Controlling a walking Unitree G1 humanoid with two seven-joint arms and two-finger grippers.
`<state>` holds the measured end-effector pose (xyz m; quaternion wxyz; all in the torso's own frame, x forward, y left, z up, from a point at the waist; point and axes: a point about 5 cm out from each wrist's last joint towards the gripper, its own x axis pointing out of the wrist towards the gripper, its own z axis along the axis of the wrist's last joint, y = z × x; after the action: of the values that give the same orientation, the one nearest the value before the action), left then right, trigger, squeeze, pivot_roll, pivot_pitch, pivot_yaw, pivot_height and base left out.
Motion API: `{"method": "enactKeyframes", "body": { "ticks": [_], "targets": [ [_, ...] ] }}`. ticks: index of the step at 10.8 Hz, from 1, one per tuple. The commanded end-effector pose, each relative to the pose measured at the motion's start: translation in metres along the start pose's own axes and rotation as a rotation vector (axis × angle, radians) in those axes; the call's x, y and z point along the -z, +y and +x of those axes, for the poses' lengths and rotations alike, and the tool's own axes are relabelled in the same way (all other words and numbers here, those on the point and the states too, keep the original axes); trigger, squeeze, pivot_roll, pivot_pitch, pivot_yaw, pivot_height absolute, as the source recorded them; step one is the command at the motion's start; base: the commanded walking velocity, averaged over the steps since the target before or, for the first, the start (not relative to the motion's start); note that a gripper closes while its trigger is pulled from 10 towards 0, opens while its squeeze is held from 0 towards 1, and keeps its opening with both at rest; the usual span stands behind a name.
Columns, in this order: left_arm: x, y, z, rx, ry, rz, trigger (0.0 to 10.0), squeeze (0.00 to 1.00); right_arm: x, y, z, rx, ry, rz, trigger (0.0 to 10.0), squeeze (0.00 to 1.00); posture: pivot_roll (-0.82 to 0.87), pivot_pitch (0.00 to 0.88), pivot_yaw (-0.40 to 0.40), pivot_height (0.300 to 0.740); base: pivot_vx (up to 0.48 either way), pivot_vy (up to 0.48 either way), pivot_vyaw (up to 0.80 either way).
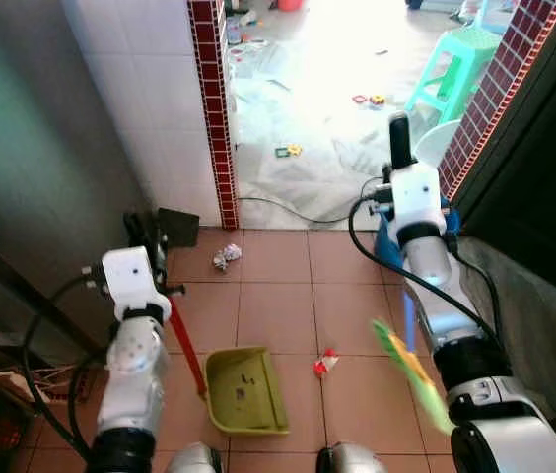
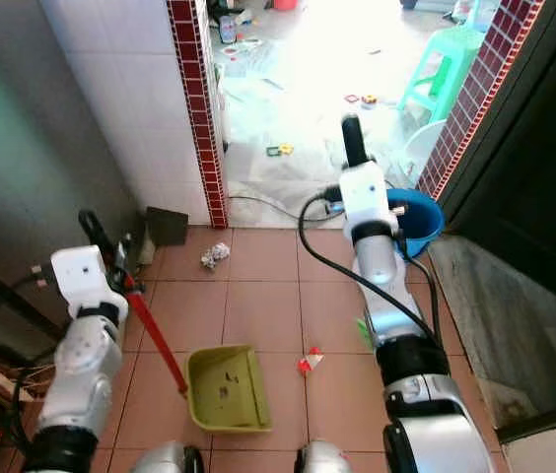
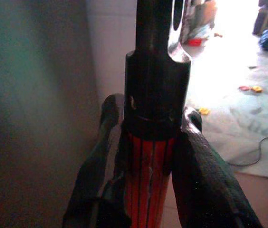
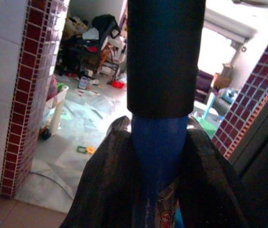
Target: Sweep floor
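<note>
On terracotta tiles, left end effector (image 3: 149,156) pinches dustpan handle (image 1: 185,345), slanting down to pan

The broom's bristles (image 1: 411,367) below the right gripper (image 4: 158,156) are a green-yellow blur, and their shape cannot be made out. The broom handle (image 4: 165,57) runs out past the top edge of the right wrist view above that gripper, so its end is cut off. The dustpan handle (image 3: 150,175) passes between the left gripper's (image 3: 150,161) fingers and its lower length runs out past the bottom edge; its black grip (image 3: 157,71) is cut by the top edge. The dustpan's (image 1: 246,389) contents are dark specks too small to tell. The toys (image 1: 288,150) far beyond both grippers are too small to identify.
</note>
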<state>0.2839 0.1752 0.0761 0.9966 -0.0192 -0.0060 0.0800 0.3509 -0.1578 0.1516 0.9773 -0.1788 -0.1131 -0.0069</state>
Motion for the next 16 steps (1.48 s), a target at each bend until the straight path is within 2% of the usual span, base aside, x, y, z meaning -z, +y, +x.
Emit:
{"method": "enactKeyframes", "body": {
  "ticks": [1, 3, 5, 9, 11, 12, 13, 16],
  "targets": [
    [-0.017, -0.001, 0.011, 0.008, -0.076, -0.009, 10.0, 0.00, -0.016, -0.005, 0.009, 0.013, -0.070, -0.007, 10.0, 0.00, -0.09, 0.000, 0.012, 0.740, 0.341, 0.000, 0.00],
    [-0.014, -0.008, 0.014, 0.039, -0.079, -0.008, 10.0, 0.00, -0.013, 0.001, 0.003, -0.009, -0.084, -0.011, 10.0, 0.00, -0.11, 0.000, 0.034, 0.740, 0.454, 0.000, 0.00],
    [-0.012, -0.019, 0.016, 0.090, -0.062, -0.016, 10.0, 0.00, -0.012, -0.006, 0.002, 0.039, -0.077, -0.003, 10.0, 0.00, -0.12, 0.000, 0.062, 0.740, 0.472, 0.000, 0.00],
    [-0.011, -0.024, 0.017, 0.111, -0.056, -0.030, 10.0, 0.00, -0.012, 0.000, 0.003, 0.031, -0.070, 0.005, 10.0, 0.00, -0.12, 0.000, 0.057, 0.740, 0.445, 0.000, 0.00],
    [-0.011, -0.025, 0.017, 0.109, -0.056, -0.038, 10.0, 0.00, -0.013, 0.001, 0.005, 0.032, -0.067, 0.002, 10.0, 0.00, -0.12, 0.000, 0.054, 0.740, 0.000, 0.000, 0.00],
    [-0.010, -0.025, 0.016, 0.113, -0.047, -0.036, 10.0, 0.00, -0.013, 0.002, 0.004, 0.039, -0.065, 0.050, 10.0, 0.00, -0.12, 0.000, 0.055, 0.740, 0.000, 0.000, 0.00],
    [-0.008, -0.026, 0.015, 0.117, -0.044, -0.039, 10.0, 0.00, -0.013, 0.004, 0.003, 0.034, -0.060, 0.048, 10.0, 0.00, -0.12, 0.000, 0.054, 0.740, 0.000, 0.000, 0.00],
    [-0.008, -0.028, 0.015, 0.113, -0.035, -0.040, 10.0, 0.00, -0.012, 0.005, 0.004, 0.024, -0.054, 0.058, 10.0, 0.00, -0.12, 0.000, 0.049, 0.740, 0.000, 0.000, -0.70]
  ]
}}
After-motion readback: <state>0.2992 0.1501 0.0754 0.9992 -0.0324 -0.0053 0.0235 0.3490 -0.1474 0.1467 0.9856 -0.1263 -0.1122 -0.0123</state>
